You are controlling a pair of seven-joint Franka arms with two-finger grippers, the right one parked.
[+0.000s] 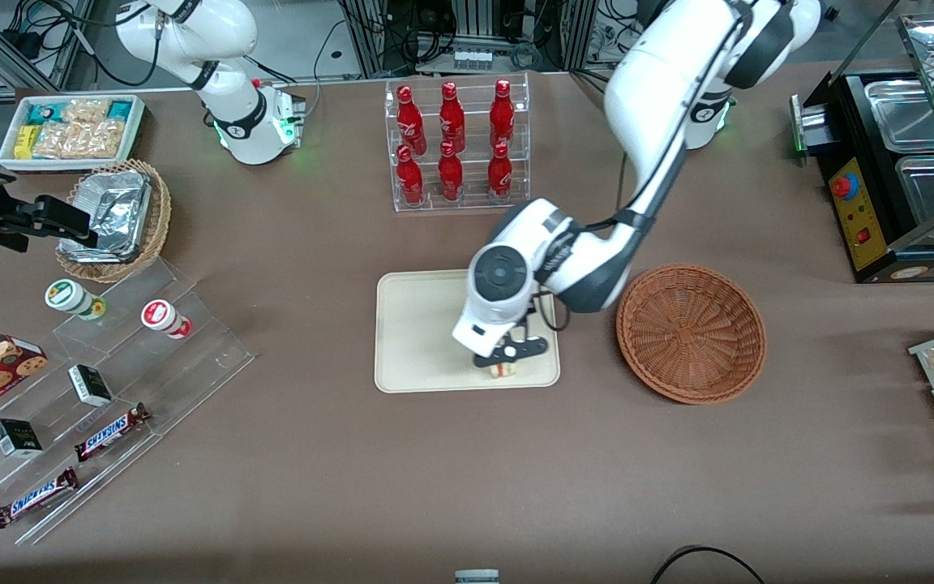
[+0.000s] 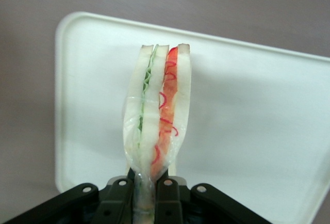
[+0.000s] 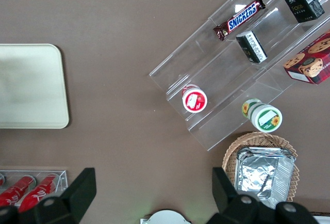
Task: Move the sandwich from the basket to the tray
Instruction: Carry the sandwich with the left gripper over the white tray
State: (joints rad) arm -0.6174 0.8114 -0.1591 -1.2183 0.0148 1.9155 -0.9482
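Claw [image 2: 147, 190] gripping sandwich [image 2: 157, 115] on edge, over tray [image 2: 258, 110]

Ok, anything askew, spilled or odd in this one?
Nothing stands out. The gripper holds the sandwich edge-on over the tray, filling layers intact, nothing spilled. The basket sits upright beside the tray with nothing in it.
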